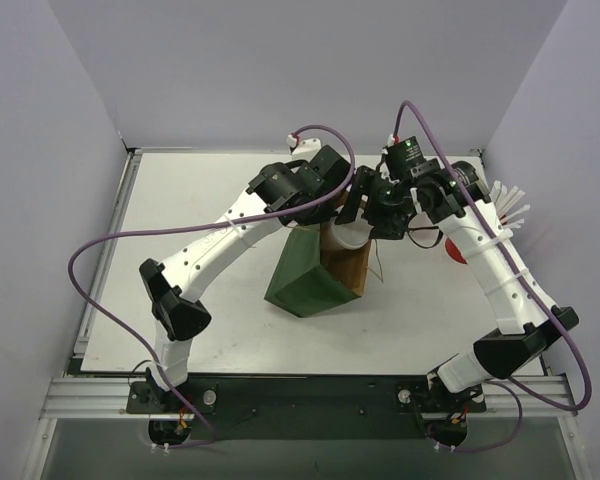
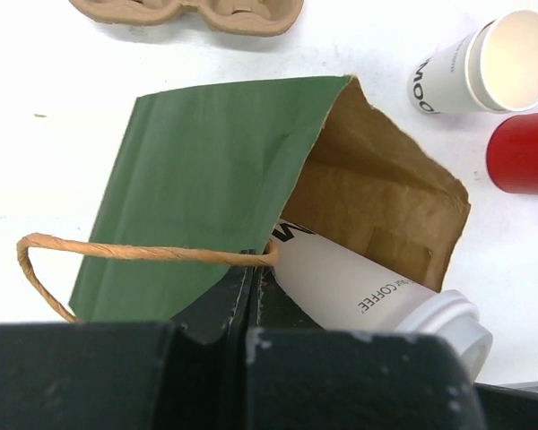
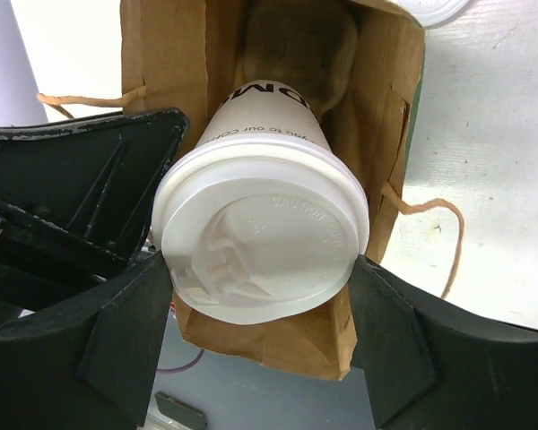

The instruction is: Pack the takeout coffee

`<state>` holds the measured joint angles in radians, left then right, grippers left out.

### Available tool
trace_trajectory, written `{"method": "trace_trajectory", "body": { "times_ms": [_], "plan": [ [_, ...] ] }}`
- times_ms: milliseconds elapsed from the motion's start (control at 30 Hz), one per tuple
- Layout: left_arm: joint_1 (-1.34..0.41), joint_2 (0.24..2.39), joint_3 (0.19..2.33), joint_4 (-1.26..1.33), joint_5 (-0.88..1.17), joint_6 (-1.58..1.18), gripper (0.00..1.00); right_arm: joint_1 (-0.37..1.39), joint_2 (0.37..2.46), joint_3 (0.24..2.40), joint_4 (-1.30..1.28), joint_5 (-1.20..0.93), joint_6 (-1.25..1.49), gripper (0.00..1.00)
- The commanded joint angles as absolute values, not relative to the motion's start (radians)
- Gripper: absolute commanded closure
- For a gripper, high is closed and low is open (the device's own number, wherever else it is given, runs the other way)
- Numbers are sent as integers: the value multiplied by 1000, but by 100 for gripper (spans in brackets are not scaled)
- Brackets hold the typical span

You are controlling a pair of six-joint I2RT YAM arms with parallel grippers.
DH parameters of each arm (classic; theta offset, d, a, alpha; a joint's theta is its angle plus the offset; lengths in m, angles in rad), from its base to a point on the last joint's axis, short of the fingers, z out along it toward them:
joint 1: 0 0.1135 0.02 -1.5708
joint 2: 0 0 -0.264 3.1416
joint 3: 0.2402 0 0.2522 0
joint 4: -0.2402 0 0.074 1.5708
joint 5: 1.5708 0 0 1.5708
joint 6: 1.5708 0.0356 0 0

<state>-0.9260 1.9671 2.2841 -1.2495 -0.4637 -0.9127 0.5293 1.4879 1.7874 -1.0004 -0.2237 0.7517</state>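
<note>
A green paper bag with a brown inside is held tilted mid-table, mouth facing up. My right gripper is shut on a white takeout coffee cup with a white lid. The cup's base is inside the bag's mouth and its lid end is outside. In the left wrist view the same cup shows slanting into the bag. My left gripper is shut on the bag's rim at the twine handle. A second white cup, lidless with a tan inside, stands upright beyond the bag.
A red cup with white straws stands right of the bag. The brown pulp carrier lies beyond the bag. A white round edge shows past the bag. Both arms crowd over the bag's mouth.
</note>
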Motion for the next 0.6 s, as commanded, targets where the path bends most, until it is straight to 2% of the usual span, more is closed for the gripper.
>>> {"method": "trace_trajectory", "body": {
  "times_ms": [0,233,567],
  "plan": [
    [-923,1884,2301,-1166,-462,-1014,100,525,1520,1880,-1048,-230,721,50],
    [-919,1835,2209,-1151,-502,-1144,100,529,1585,1957,-1137,-224,678,51],
    [-913,1701,1902,-1056,-514,-1316,100,597,1608,1918,-1201,-133,623,52]
  ]
}}
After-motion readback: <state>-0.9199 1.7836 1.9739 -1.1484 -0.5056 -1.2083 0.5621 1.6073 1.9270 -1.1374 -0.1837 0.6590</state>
